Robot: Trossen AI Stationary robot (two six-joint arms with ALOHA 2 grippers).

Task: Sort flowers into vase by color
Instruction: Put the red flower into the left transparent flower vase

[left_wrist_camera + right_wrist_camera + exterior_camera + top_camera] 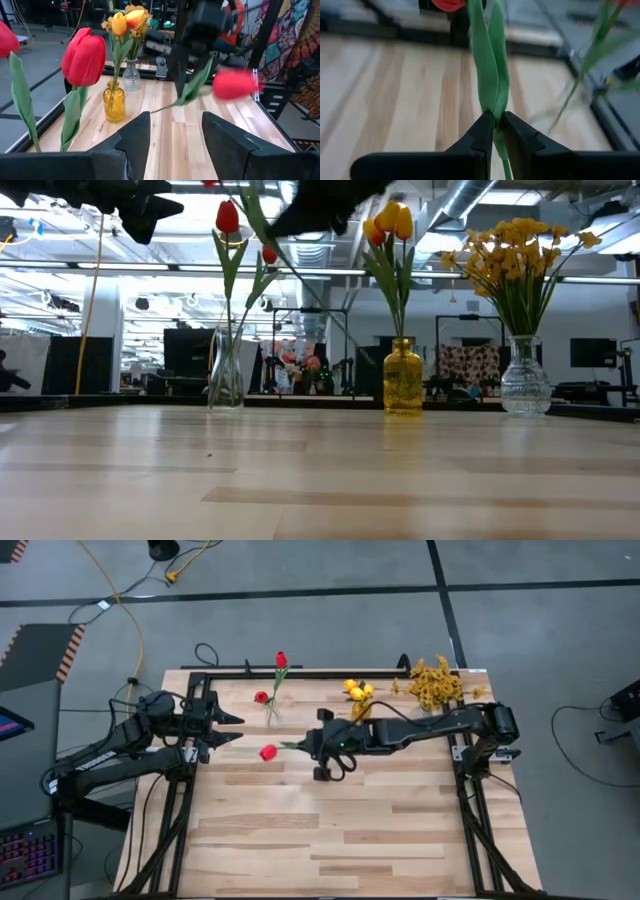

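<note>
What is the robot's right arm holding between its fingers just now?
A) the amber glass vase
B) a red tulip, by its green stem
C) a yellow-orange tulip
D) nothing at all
B: the right wrist view shows the right gripper pinched shut on the green stem and leaves, and from above the red tulip sticks out from that gripper toward the left arm.

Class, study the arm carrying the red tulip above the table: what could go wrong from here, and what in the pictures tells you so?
1. The right gripper pinches the red tulip only by its thin stem and leaves, so it may slip or swing.
2. The clear vase has a narrow mouth already holding red tulips, so insertion may miss or jostle them.
3. The open left gripper sits close by, so the arms may collide.
</note>
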